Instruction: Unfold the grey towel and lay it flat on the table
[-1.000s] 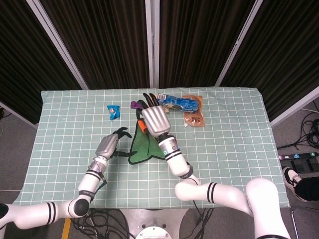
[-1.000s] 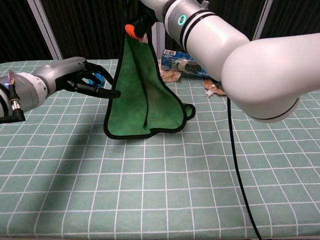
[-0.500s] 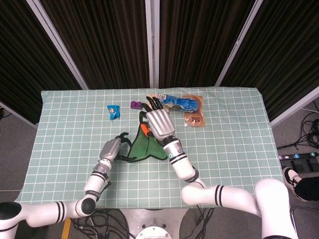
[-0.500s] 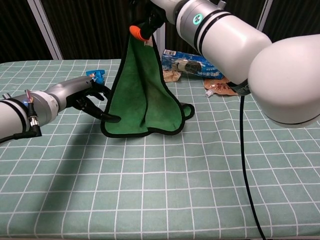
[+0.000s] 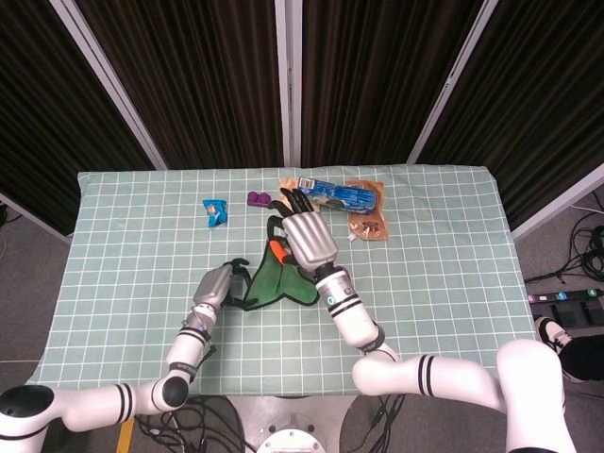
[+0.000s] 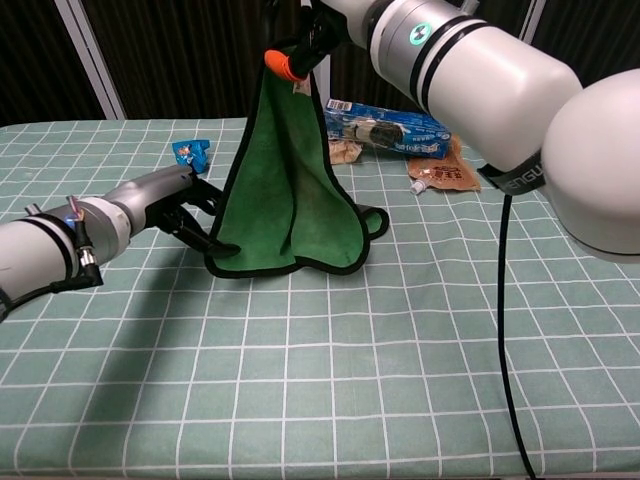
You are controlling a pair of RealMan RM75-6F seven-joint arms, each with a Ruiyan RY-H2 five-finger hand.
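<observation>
Across the worktop (image 5: pixel 444 245), covered in a pale green checked cloth, my two arms meet near the middle. My right robot hand (image 5: pixel 307 238) is raised above the surface and pinches the top corner of the towel (image 6: pixel 290 190), a soft green cloth with a dark bound edge, my orange thumb tip at the held corner; the task calls it grey, but it shows green. It hangs from that corner with its long axis vertical, bottom hem resting on the worktop and a fold running down its middle. My left robot hand (image 6: pixel 185 205) lies low just beside the lower left corner, fingertips touching the hem; I cannot tell whether it has closed on it. I judge the cloth light and limp, so it will sag wherever unsupported; corners are the places to hold. Behind lie a long blue snack packet (image 5: pixel 338 193), a brown packet (image 5: pixel 366 222), a small blue wrapper (image 5: pixel 215 209) and a small purple piece (image 5: pixel 258 198).
</observation>
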